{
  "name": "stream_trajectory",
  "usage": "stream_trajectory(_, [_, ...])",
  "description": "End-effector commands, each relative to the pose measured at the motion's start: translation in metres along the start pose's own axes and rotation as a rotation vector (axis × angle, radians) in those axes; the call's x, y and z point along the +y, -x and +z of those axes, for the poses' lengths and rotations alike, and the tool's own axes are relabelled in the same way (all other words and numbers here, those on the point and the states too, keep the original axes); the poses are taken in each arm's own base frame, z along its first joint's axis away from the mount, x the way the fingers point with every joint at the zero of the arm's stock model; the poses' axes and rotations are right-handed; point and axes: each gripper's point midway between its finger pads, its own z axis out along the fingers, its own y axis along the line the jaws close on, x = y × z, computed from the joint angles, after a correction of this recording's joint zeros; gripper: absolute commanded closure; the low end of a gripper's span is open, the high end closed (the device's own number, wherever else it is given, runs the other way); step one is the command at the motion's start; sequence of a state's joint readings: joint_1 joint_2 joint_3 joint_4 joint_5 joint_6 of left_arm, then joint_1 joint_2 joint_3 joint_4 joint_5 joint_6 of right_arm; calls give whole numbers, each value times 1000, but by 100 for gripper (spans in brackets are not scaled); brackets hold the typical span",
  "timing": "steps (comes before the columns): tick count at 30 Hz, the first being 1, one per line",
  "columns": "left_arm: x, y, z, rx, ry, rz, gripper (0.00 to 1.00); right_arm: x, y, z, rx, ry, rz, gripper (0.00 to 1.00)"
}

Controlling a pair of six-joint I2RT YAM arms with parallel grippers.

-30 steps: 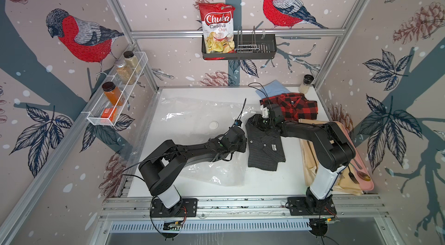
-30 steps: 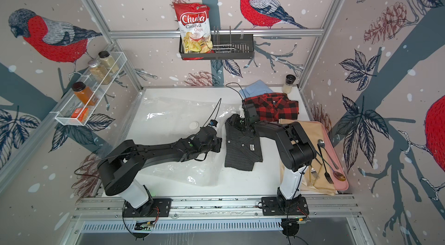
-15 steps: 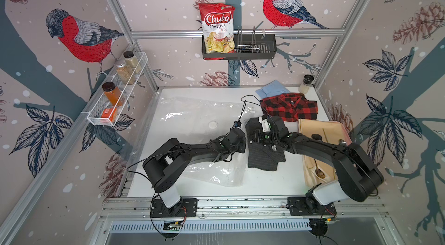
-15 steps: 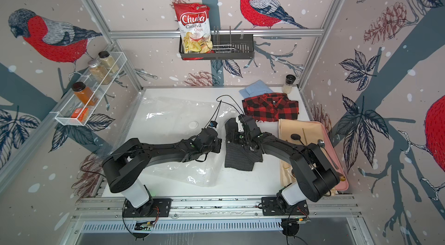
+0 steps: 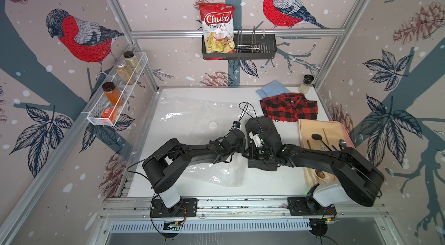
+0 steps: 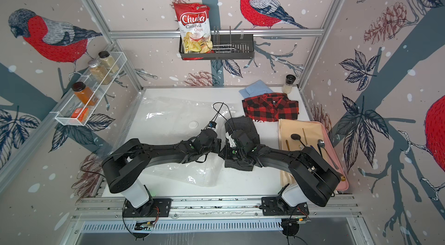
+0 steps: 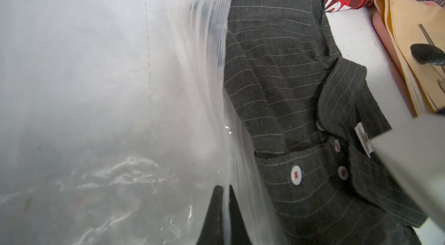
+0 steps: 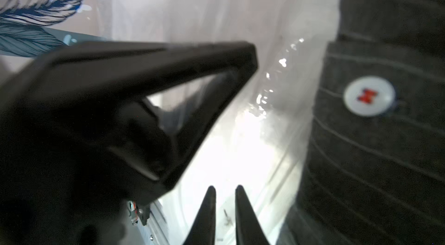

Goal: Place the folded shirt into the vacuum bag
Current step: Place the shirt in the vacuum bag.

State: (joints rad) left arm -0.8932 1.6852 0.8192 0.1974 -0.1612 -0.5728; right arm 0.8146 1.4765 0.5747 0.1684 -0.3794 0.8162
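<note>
A clear bag lies spread over the left half of a white table, its round valve facing up and its mouth turned toward the middle. At that mouth, the left claw is clamped together on the bag's edge, with the film pinched between its fingers and held up off the table. Just to its right, the right claw hovers low at the same edge. Its fingers stand close with a thin gap between them, and I cannot tell whether any film lies in that gap. Next comes the dark pinstriped shirt, folded with its collar and white buttons showing. It lies flat on the table, its side against the bag's mouth and partly under the right arm in both top views. It appears to be wholly outside the bag, and neither claw holds it. Further right lie a red plaid shirt, a blue cloth behind it, and a tray of cutlery. By my reading the task is at an early stage: one side of the mouth is gripped, but the mouth is not yet spread, and the shirt has yet to be picked up and slid inside.
</note>
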Motion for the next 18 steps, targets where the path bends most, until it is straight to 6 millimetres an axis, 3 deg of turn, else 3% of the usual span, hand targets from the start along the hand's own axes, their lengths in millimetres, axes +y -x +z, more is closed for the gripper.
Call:
stream_trajectory(1, [-1, 9, -4, -45, -1, -11, 100, -7, -2, 8, -21, -41, 21, 83])
stream_trajectory(6, [-3, 10, -8, -59, 5, 2, 100, -16, -15, 19, 5, -131, 1, 84])
stream_trajectory(9, [-8, 10, -9, -65, 7, 19, 100, -11, -14, 17, -9, -158, -24, 84])
stream_trajectory(14, [-11, 4, -4, -62, 43, 41, 100, 9, -5, -4, -84, -126, -73, 75])
stream_trajectory(18, [-9, 1, -2, -64, 67, 43, 100, 13, -4, -27, -149, -124, -115, 68])
